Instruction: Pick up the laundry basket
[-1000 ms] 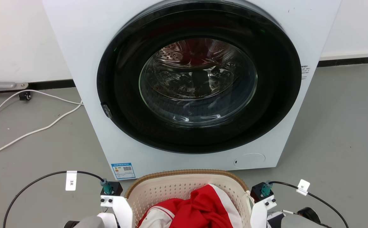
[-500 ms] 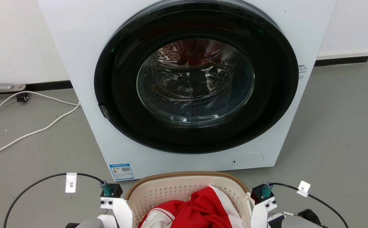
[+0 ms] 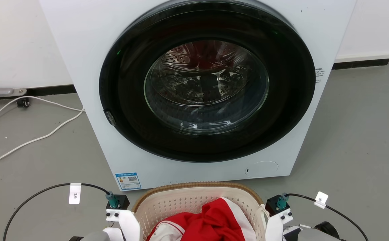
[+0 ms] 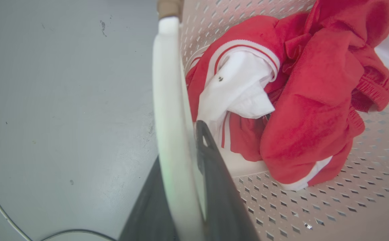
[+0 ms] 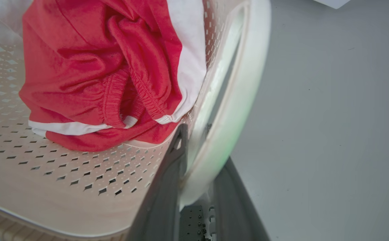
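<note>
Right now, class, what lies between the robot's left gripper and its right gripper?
The laundry basket with red-and-white clothing inside, seen in the head view; the left gripper and right gripper hold it at either side.

Bright, even, diffuse indoor light leaves only a soft, thin shadow on the floor (image 3: 355, 134) at the foot of the washing machine (image 3: 80, 50). The head view is sharp throughout, and the door glass (image 3: 206, 87) carries small white glints and murky reflections. In the wrist views the left basket handle (image 4: 169, 100) and the right basket handle (image 5: 241, 100), close to the lens, are blurred, washed out and faintly green-tinged, while the red garment (image 4: 311, 110) is crisp.
</note>
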Robot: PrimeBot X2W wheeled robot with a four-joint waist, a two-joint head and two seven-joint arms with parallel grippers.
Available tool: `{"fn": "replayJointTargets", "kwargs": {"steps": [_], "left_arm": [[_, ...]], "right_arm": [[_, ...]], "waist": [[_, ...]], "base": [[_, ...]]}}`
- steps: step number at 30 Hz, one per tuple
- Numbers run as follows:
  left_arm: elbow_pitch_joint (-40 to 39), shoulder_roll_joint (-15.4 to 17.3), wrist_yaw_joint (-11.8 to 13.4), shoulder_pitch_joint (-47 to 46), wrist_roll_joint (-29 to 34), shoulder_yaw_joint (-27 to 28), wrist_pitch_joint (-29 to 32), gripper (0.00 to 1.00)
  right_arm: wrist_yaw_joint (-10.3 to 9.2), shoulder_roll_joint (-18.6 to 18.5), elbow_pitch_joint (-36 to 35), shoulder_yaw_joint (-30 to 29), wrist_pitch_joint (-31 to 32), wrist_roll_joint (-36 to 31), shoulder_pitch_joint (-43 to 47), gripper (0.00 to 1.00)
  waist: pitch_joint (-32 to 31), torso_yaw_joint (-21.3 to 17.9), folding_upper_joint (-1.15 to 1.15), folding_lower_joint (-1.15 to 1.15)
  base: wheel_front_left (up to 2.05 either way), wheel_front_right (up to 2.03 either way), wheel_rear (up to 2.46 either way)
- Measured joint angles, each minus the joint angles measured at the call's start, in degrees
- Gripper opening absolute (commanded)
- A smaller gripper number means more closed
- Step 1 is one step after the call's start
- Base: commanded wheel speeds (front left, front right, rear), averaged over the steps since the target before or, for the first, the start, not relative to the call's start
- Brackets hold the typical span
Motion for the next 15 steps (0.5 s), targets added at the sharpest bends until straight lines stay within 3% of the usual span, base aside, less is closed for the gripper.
{"fn": "replayJointTargets", "kwargs": {"steps": [15], "left_arm": [[0.2,0.3,0.0,-0.7,-2.1,-2.4,-0.5,0.0]], "right_arm": [[0.0,0.1,0.3,0.4,-0.4,0.3,-0.1,0.0]], "waist": [[0.4,0.2,0.0,0.0]], "base": [[0.0,0.0,0.0]]}}
